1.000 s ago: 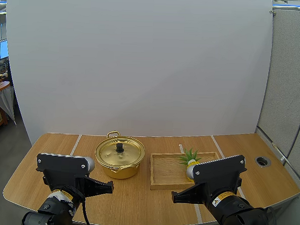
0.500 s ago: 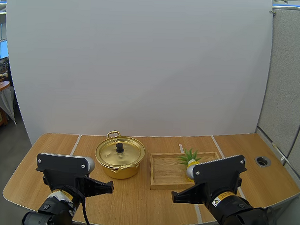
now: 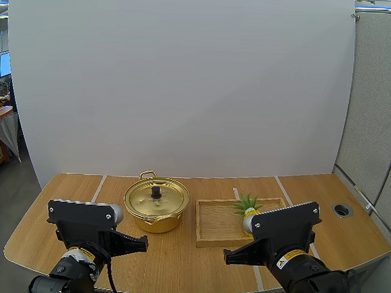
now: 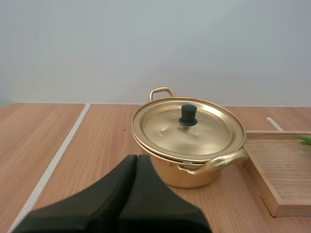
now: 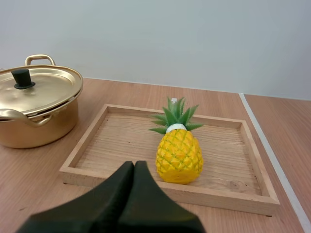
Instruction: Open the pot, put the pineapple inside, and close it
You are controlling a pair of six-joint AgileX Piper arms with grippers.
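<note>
Pot (image 4: 190,177): polished gold-toned metal, glossy. Its lid (image 4: 163,130): same shiny metal, reflective. Knob (image 4: 188,115): matt black, plastic-looking.
Tray (image 5: 165,192) beside pot: pale bare wood, grain showing, matt.
Pineapple (image 5: 179,156): yellow plastic, faint sheen, scaled skin.
Table (image 3: 72,187): smooth wood-grain top.

From behind and above my bases the high camera looks forward and down over the table (image 3: 59,193), while my wrist cameras sit low and close, both catching the pot (image 4: 194,174) and the wooden tray (image 5: 116,145).
</note>
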